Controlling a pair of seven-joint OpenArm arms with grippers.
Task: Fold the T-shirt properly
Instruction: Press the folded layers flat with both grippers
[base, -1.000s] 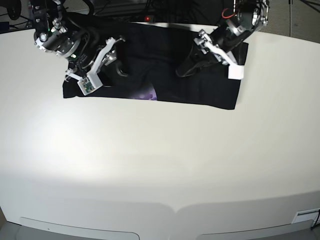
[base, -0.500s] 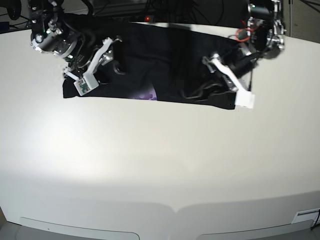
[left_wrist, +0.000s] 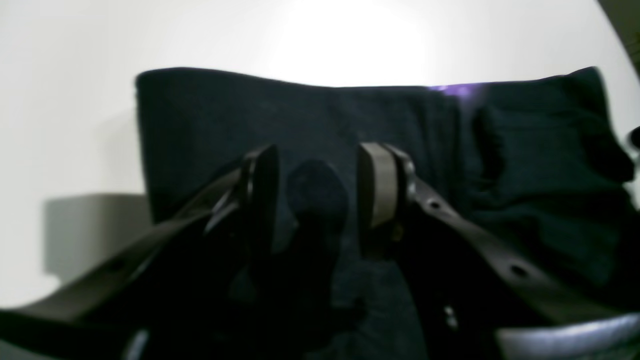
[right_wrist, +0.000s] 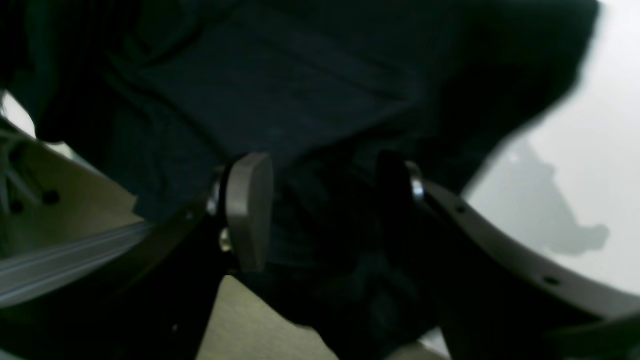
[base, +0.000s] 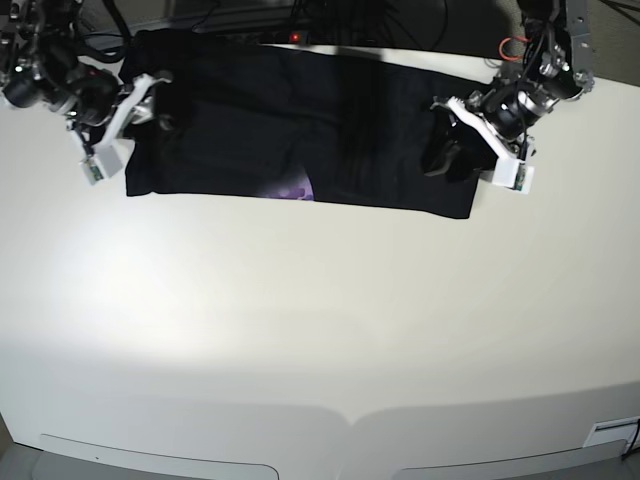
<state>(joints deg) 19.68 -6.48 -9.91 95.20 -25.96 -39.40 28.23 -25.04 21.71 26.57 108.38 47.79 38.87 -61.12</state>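
Note:
The black T-shirt (base: 300, 120) lies as a wide folded band at the back of the table, with a bit of purple print (base: 296, 190) showing at its front edge. My left gripper (base: 442, 152) hovers open over the band's right end; in the left wrist view (left_wrist: 320, 192) only flat black cloth (left_wrist: 210, 130) shows between its fingers. My right gripper (base: 160, 105) is open at the band's left end. The right wrist view (right_wrist: 325, 205) shows dark rumpled cloth (right_wrist: 300, 85) below and between its fingers; whether they touch it I cannot tell.
The white table (base: 320, 330) stretches wide in front of the shirt. Cables and dark gear (base: 300, 25) lie behind the table's far edge. A small white label (base: 610, 432) sits at the front right corner.
My right gripper has swung left, from over the shirt's middle-left to its left end. My left gripper moved out to the shirt's right end, then back a little.

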